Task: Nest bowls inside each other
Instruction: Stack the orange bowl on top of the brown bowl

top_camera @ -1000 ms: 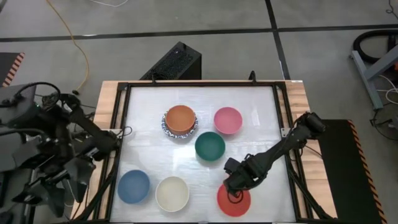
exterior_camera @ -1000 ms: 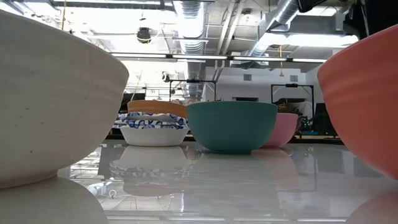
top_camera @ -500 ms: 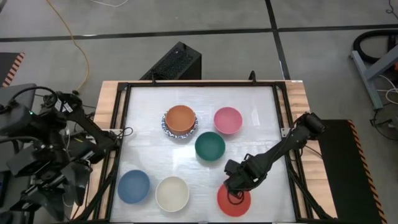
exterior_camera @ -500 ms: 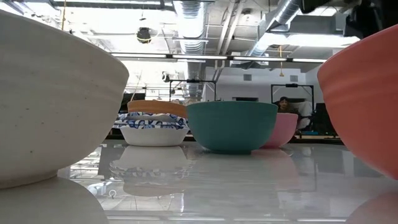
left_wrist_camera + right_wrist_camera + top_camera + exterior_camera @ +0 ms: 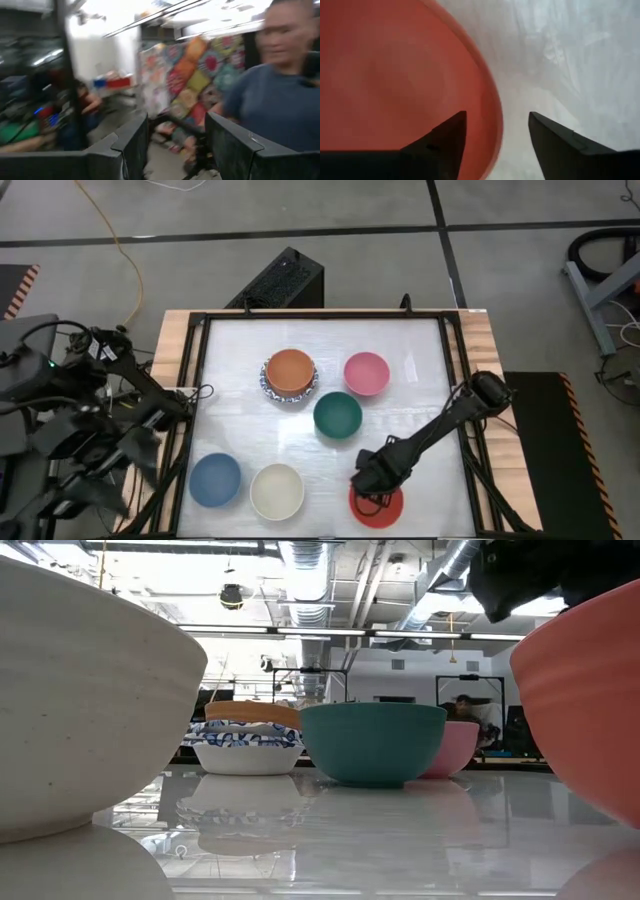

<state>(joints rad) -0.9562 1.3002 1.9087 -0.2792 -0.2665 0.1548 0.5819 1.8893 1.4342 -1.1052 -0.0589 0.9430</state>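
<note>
The red bowl (image 5: 380, 506) stands at the table's near right edge and fills the left half of the right wrist view (image 5: 395, 75). My right gripper (image 5: 497, 117) hangs open over the bowl's rim (image 5: 492, 107), pointing down, one finger above the inside and one outside, touching nothing. It shows as a dark mass in the high view (image 5: 366, 478) and at the top of the low view (image 5: 530, 570). My left gripper (image 5: 175, 127) is open, off the table's left side, pointing into the room. An orange bowl (image 5: 290, 369) sits nested in a blue-patterned white bowl (image 5: 270, 388).
A pink bowl (image 5: 366, 373) and a dark green bowl (image 5: 338, 415) stand mid-table. A blue bowl (image 5: 215, 479) and a cream bowl (image 5: 277, 491) stand along the near edge. A black frame (image 5: 195, 360) rims the table. A person (image 5: 280, 95) shows in the left wrist view.
My right gripper has sunk toward the red bowl's rim, shifting slightly toward the table's left edge. My left arm has swung about where it is, beside the table's left edge. No bowl has moved.
</note>
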